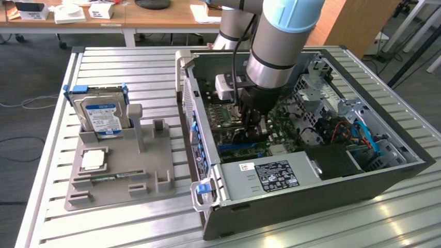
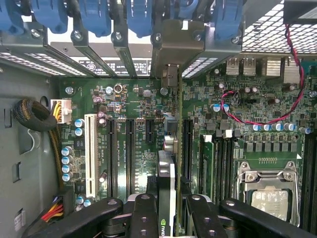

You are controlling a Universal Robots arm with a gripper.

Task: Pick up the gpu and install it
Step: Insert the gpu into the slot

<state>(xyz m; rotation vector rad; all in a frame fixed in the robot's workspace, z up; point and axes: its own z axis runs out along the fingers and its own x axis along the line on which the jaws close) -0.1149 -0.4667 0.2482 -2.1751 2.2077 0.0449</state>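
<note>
gpu [image 2: 167, 183]: thin black card, edge-on, upright; gripped in pincer [image 2: 171, 206]; over mobo [image 2: 124, 99]

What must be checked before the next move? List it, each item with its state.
1. Grip: gripper shut on gpu, one finger on each side: ok.
2. Pose: gpu stands on edge over the motherboard, in line with its slots: ok.
3. Seating: gpu pushed home in its own slot: cannot tell, the card hides it.
4. Cable: red wire lies apart from gpu: ok.
5. Neighbours: black slots beside gpu are empty: ok.
</note>
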